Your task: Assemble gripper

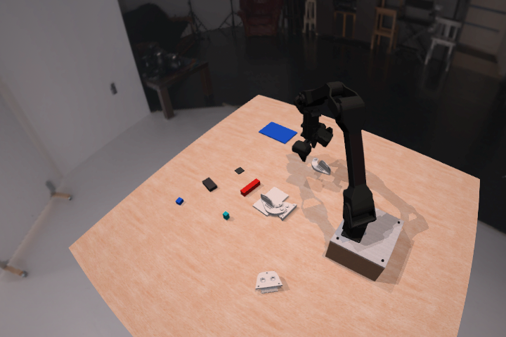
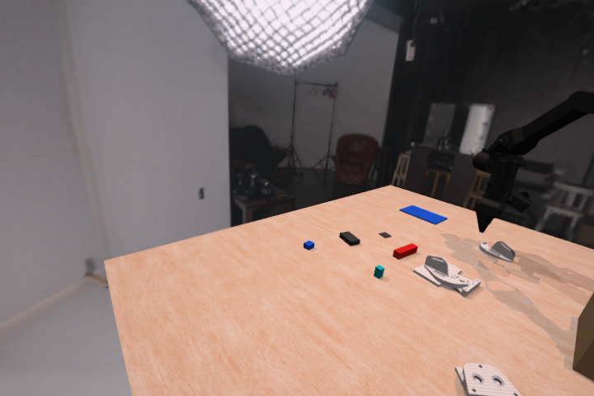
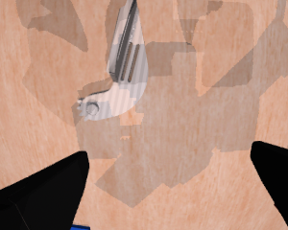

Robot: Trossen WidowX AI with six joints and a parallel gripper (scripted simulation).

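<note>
One white jaw (image 1: 321, 167) (image 2: 499, 252) (image 3: 134, 91) lies on the table, its paddle standing up and its toothed, round-bossed end at the lower left in the wrist view. My gripper (image 1: 314, 149) (image 2: 501, 219) (image 3: 171, 155) is wide open and empty above the table near this jaw. The white gripper base (image 1: 288, 211) (image 2: 470, 285) lies nearer the middle. The other jaw (image 1: 266, 199) (image 2: 436, 265) rests on it; whether it sits on a pin is too small to tell. The housing plate (image 1: 268, 284) (image 2: 487, 388), with two round holes, lies apart toward the front.
A red bar (image 1: 250, 187) (image 2: 405, 251) lies beside the base. A teal block (image 1: 225, 215) (image 2: 379, 271), blue cube (image 1: 179, 201) (image 2: 308, 245), black block (image 1: 209, 184) (image 2: 349, 238) and dark tile (image 1: 239, 170) (image 2: 384, 234) lie left of it. A blue mat (image 1: 277, 133) (image 2: 422, 214) is at the back.
</note>
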